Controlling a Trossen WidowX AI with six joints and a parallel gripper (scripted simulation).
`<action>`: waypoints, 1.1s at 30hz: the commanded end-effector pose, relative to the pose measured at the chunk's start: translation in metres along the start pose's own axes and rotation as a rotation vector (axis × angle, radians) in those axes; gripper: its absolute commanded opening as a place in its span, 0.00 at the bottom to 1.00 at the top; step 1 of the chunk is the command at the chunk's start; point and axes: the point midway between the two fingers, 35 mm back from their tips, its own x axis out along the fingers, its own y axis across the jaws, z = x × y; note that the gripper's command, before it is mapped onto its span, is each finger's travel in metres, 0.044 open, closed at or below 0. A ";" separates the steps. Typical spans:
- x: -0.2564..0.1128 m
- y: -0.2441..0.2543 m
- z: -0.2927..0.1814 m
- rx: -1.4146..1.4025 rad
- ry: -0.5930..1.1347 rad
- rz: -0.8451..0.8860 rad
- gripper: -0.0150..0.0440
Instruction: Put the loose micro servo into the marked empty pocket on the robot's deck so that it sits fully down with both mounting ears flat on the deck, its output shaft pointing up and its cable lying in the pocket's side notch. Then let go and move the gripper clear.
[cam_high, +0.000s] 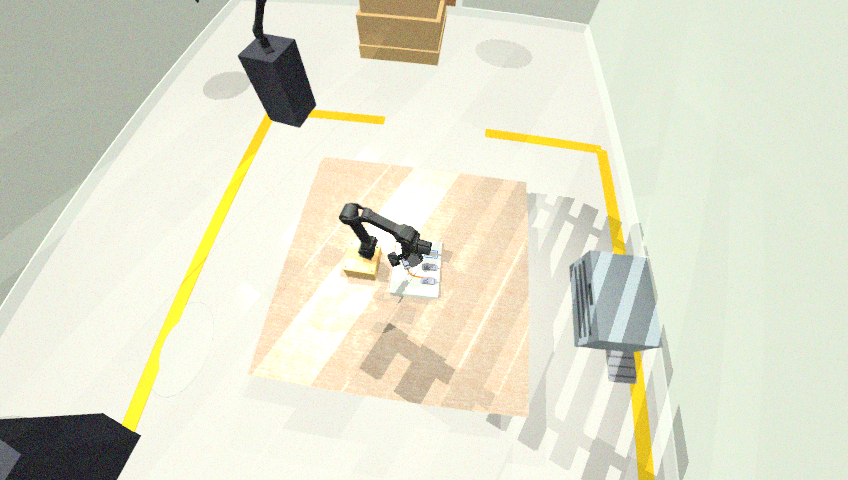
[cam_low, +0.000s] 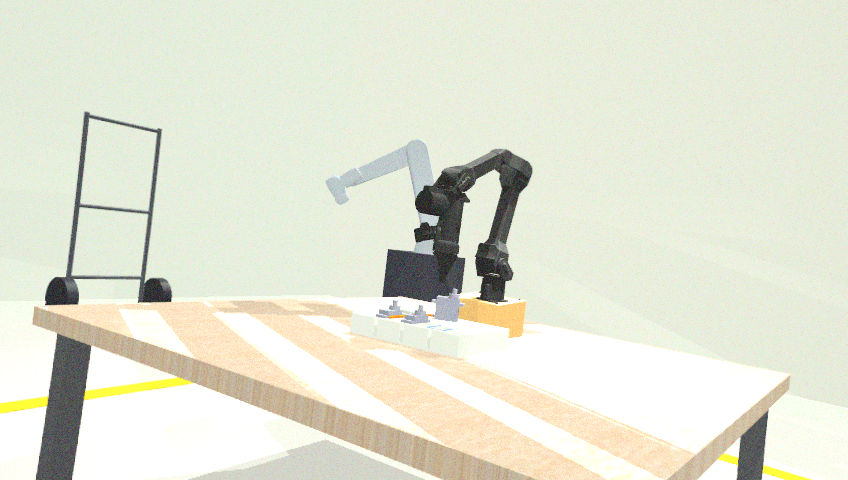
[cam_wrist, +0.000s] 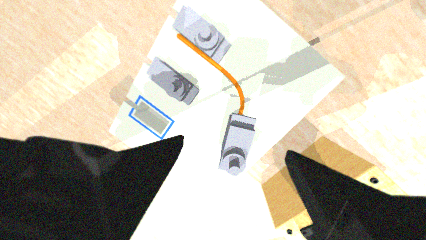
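Observation:
The loose grey micro servo (cam_low: 447, 306) (cam_wrist: 237, 142) stands upright on the white deck (cam_high: 410, 290) (cam_low: 483, 343) (cam_wrist: 280, 52), shaft up, on the side near the arm's base. Its orange cable (cam_wrist: 235, 82) curves to beside the farther seated servo. A blue outline (cam_wrist: 156, 108) (cam_high: 433, 253) marks the empty pocket at one end of the row; its notch faces the deck's outer edge. My gripper (cam_low: 444, 281) (cam_wrist: 233, 147) is open and empty, just above the loose servo. In the wrist view its fingertips lie on either side of the servo, apart from it. The arm partly hides the servo in the top view.
Two seated servos, a middle one (cam_high: 429, 267) (cam_low: 416, 316) (cam_wrist: 174, 82) and an end one (cam_high: 429, 280) (cam_low: 390, 310) (cam_wrist: 202, 32), stand in the row beside the pocket. The arm's yellow base block (cam_high: 360, 267) (cam_low: 508, 315) is close behind the deck on the wooden table (cam_high: 476, 356).

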 end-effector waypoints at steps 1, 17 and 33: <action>0.003 -0.009 -0.007 0.107 0.020 -0.003 1.00; 0.029 -0.011 -0.008 0.112 0.021 -0.004 1.00; 0.049 -0.011 -0.008 0.112 0.021 -0.004 1.00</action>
